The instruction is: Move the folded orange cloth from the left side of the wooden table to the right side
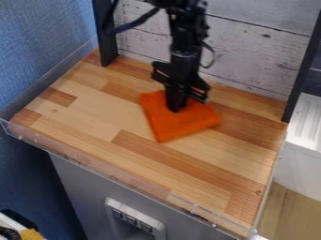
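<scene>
End effector | down at orange cloth | far half, wooden desk | grip state: cannot tell

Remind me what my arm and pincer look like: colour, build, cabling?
The arm is black, slim and segmented, with knobbly joints. A thick dark cable curves off its upper part, and a thin loop of wire sticks out beside it. The pincer is black too, with angular, flared parts at its top.

The wooden table top, of light and darker brown strips, carries one orange cloth near the upper centre of the frame.
</scene>
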`<state>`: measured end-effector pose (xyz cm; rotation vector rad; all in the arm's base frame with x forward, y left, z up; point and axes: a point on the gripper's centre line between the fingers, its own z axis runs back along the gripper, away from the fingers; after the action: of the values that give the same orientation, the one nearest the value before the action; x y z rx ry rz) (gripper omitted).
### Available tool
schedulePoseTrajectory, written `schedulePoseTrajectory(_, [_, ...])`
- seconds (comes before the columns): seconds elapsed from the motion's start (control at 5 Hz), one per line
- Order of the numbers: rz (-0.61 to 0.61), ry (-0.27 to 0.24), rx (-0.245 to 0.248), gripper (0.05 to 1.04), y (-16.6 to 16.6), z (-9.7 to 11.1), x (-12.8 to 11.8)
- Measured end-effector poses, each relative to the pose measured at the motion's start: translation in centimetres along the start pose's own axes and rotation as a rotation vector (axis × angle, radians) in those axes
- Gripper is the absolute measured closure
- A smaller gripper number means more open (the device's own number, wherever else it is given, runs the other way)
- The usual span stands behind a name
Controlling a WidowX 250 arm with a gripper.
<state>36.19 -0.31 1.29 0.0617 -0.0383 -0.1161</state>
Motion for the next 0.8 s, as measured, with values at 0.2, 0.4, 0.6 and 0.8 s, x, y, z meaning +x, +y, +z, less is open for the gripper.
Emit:
schedulePoseTrajectory(0.2, [0.063, 0.006, -0.034, 1.025, -2.2, 0.4, 0.6])
schedulePoseTrajectory(0.4, [0.110, 0.016, -0.058, 1.025, -3.7, 0.6, 1.1])
schedulePoseTrajectory(0.6, [0.143, 0.026, -0.082, 1.025, -4.8, 1.2, 1.3])
schedulePoseTrajectory(0.8, [0.158, 0.040, -0.089, 1.000, -5.6, 1.2, 1.4])
